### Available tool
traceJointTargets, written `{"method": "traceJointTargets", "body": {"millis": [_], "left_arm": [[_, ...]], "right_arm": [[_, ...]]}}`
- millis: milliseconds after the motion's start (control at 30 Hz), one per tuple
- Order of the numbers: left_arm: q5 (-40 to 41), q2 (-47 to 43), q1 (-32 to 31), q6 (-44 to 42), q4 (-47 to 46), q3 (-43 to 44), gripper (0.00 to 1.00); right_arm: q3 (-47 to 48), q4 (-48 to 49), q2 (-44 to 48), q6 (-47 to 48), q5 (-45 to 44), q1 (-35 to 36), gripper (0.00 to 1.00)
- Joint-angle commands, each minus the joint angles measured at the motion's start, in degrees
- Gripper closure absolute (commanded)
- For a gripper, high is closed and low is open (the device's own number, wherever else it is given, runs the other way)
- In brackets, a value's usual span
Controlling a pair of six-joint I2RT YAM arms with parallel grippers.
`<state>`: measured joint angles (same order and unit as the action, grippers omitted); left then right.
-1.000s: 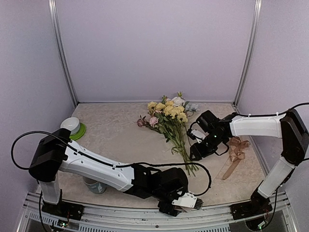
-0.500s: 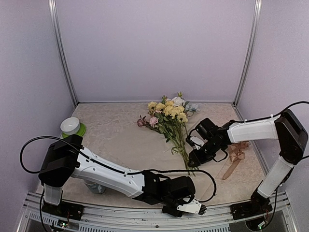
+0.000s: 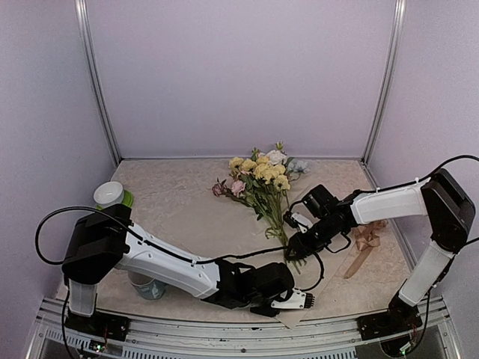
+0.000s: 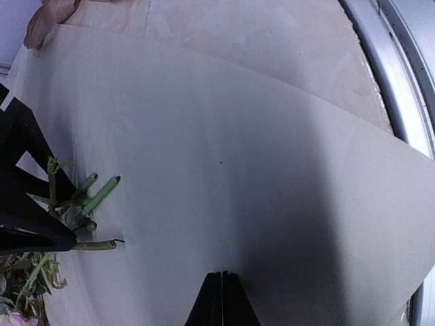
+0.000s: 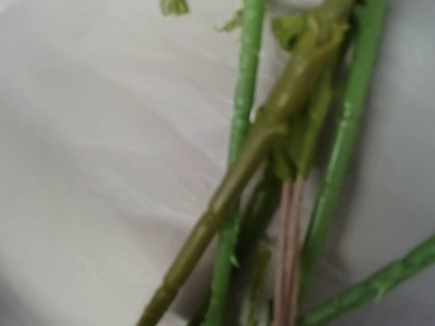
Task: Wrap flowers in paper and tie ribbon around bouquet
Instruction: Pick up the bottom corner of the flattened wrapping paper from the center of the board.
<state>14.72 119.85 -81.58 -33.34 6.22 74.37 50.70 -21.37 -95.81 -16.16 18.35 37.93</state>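
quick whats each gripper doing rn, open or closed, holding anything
Left gripper: shut, empty, just over the paper.
Right gripper: down at the stems of the flowers; part shut around them.

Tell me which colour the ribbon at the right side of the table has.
The ribbon is tan-beige; the top external view shows it best.

The flowers point(image 3: 262, 176) lie at the middle of the surface point(image 3: 168, 194), blooms toward the back and stem ends toward the near edge. The stem ends rest on the paper point(image 4: 224, 170). The ribbon point(image 3: 367, 235) lies to their right, well apart from the mug point(image 3: 147, 288), which stands front left beneath the left arm.
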Motion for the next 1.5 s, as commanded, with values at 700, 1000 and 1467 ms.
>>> {"method": "traceJointTargets", "body": {"millis": [700,1000,1467], "left_arm": [[-8.1,-5.0,-1.3,-4.0,2.2,-4.8,0.11],[1.2,-3.1,-1.1,-4.1,-5.0,-6.3,0.21],[5.6,-5.7,1.7,0.1,-14.8,-10.8,0.58]], "right_arm": [[-3.9,-26.3,16.3,-9.6,-10.7,7.8,0.46],[-13.2,-21.6,18.4,-14.8,-4.3,8.5,0.45],[-13.6,-13.2,20.8,-15.9,2.4,8.7,0.42]]}}
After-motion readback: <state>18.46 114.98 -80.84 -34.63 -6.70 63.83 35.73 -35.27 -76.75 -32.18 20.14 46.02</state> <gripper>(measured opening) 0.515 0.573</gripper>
